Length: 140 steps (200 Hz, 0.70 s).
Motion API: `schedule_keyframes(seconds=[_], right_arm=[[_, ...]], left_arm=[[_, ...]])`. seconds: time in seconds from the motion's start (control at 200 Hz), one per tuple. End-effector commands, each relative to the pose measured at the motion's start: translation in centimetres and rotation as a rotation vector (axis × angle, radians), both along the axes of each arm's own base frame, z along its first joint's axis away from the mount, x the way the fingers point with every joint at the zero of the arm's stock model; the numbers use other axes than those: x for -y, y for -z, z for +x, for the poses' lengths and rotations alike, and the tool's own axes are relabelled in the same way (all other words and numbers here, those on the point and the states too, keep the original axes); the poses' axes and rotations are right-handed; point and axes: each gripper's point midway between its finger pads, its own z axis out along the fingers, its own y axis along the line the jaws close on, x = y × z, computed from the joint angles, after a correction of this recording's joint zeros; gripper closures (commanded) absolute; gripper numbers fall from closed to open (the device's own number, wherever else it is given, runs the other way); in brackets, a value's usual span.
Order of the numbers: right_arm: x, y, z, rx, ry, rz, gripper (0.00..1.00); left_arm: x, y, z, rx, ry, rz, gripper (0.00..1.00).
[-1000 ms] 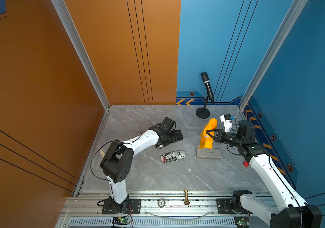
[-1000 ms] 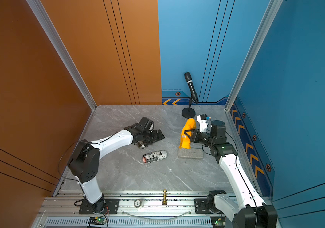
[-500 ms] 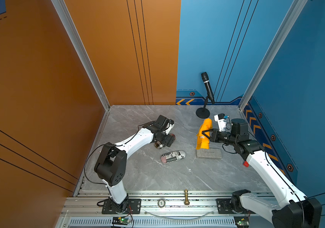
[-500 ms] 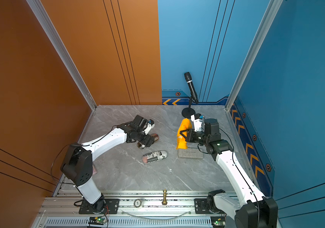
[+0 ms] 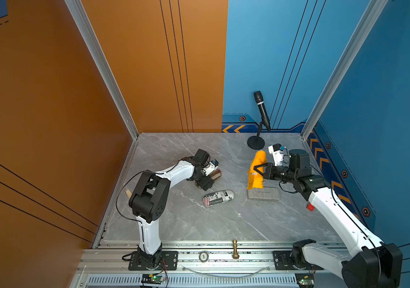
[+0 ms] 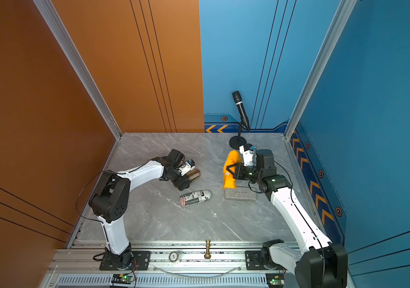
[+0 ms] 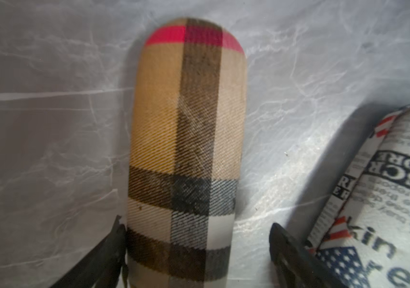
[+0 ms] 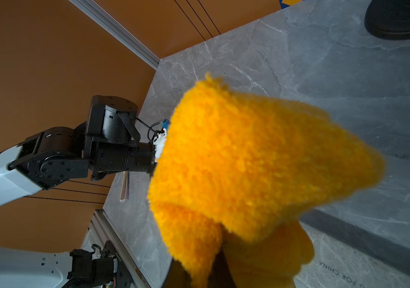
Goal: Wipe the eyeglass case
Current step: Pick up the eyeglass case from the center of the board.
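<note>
Cloth (image 5: 258, 158) in right fingers (image 5: 261, 166); left fingers (image 7: 104, 254) straddle case (image 7: 186, 137).

The left wrist view cuts off the end of the plaid case (image 7: 186, 139) nearest my wrist and most of the newsprint case (image 7: 386, 204). In the right wrist view the blurred orange cloth (image 8: 249, 169) hides the fingertips of my right gripper (image 5: 256, 171).

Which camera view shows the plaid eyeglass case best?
The left wrist view: the plaid eyeglass case fills the frame, pattern sharp. In both top views it is small and half hidden by the left gripper. The right wrist view does not show it.
</note>
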Motion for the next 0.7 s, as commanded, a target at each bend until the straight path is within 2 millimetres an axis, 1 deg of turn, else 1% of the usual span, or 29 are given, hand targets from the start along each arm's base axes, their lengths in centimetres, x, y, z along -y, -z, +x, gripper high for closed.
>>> schedule_keyframes(seconds=[0.0,0.18,0.275,0.285,0.295,0.461,0.596,0.641,0.696], right_arm=[[0.0,-0.6,0.3,0.027,-0.008,-0.019,1.00],[-0.2,-0.5,0.5,0.025,-0.015,-0.015,1.00],[-0.2,-0.5,0.5,0.025,-0.014,-0.016,1.00],[-0.2,-0.5,0.5,0.025,-0.014,-0.015,1.00],[-0.2,-0.5,0.5,0.025,-0.013,-0.016,1.00],[0.0,-0.4,0.5,0.022,-0.005,-0.022,1.00],[-0.3,-0.6,0.7,0.016,-0.006,-0.016,1.00],[-0.4,-0.8,0.7,0.025,-0.004,-0.020,1.00],[-0.4,-0.8,0.7,0.027,-0.001,-0.025,1.00]], left_arm=[[-0.6,0.1,-0.1,-0.014,0.026,0.026,0.12],[-1.5,1.1,0.1,-0.018,0.008,0.064,0.13],[-1.6,1.5,0.1,-0.023,0.007,0.076,0.13],[-1.6,1.6,0.1,-0.024,0.006,0.077,0.16],[-1.6,1.6,0.1,-0.023,0.006,0.078,0.17],[-2.0,1.9,0.3,-0.012,0.004,0.106,0.21],[-2.1,2.0,0.0,-0.004,0.010,0.101,0.28],[-1.9,2.0,-0.2,-0.003,0.018,0.089,0.36],[-1.9,1.9,-0.1,0.003,0.015,0.091,0.42]])
